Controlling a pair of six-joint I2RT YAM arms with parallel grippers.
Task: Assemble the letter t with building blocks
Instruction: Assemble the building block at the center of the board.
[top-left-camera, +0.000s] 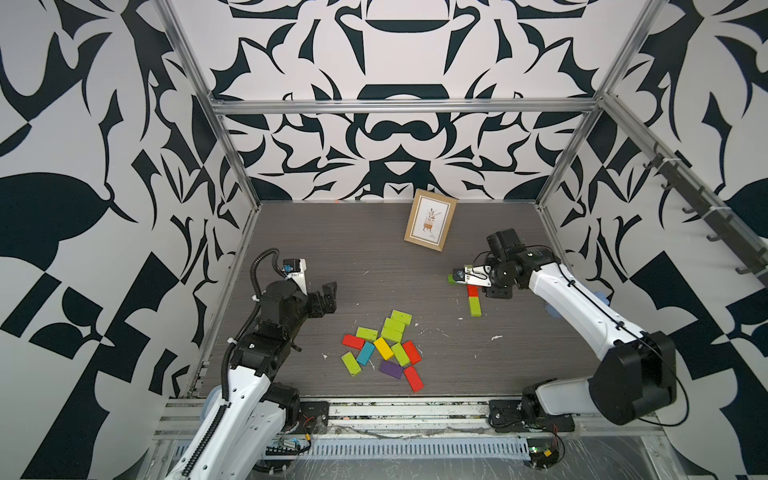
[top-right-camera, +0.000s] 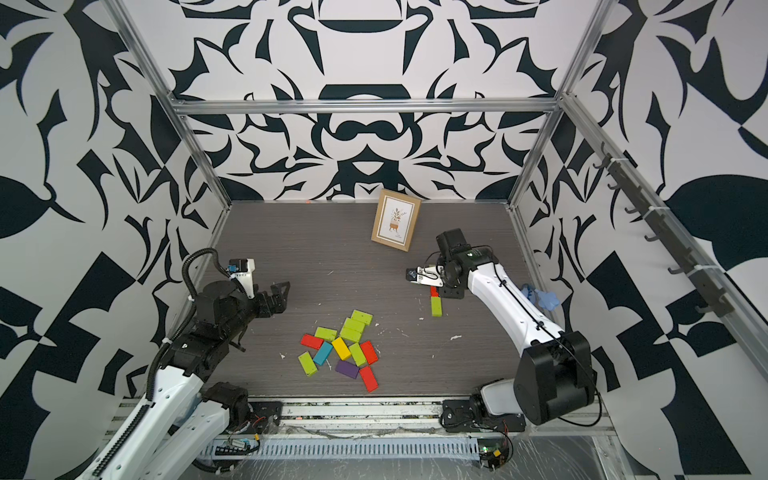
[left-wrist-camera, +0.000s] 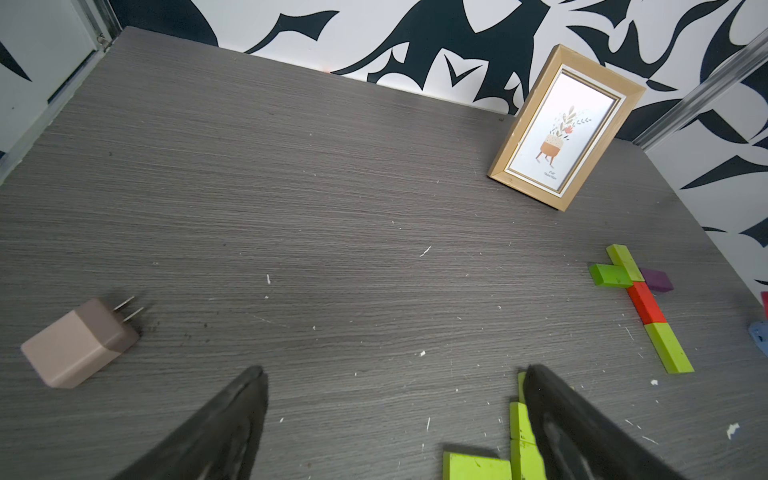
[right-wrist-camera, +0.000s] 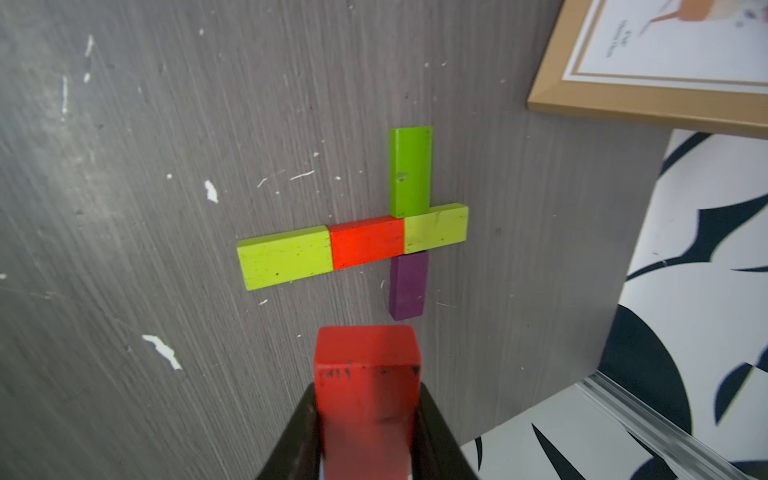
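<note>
Firmly, a red block (right-wrist-camera: 368, 353) was clamped end-on between the jaws of the right gripper (right-wrist-camera: 368, 397), which was poised over the right part of the table (top-left-camera: 374, 249), roughly midway between its far and near edges. Below it, five blocks were arranged as a partly built letter. A lime green block (right-wrist-camera: 284, 264), a second red block (right-wrist-camera: 368, 243) and a second lime green block (right-wrist-camera: 436, 228) were set end to end in one row, each touching the next. Against the last of these, a darker green block (right-wrist-camera: 410, 172) was butted on one side and a purple block (right-wrist-camera: 408, 286) on the other, both at right angles to the row. The clamped block was seen just beside the purple block's free end; whether the two touched could not be told.

A loose heap of blocks (top-left-camera: 384, 349) in lime green, red, yellow, blue and purple was gathered near the middle of the near edge. The left gripper (left-wrist-camera: 395, 372) was poised over the left part of the surface, its jaws spread wide with nothing between them. A wooden picture frame (top-left-camera: 430, 220) was propped near the far edge. A beige plug adapter (left-wrist-camera: 79, 345) was seen lying on the surface, in the left wrist view only.
</note>
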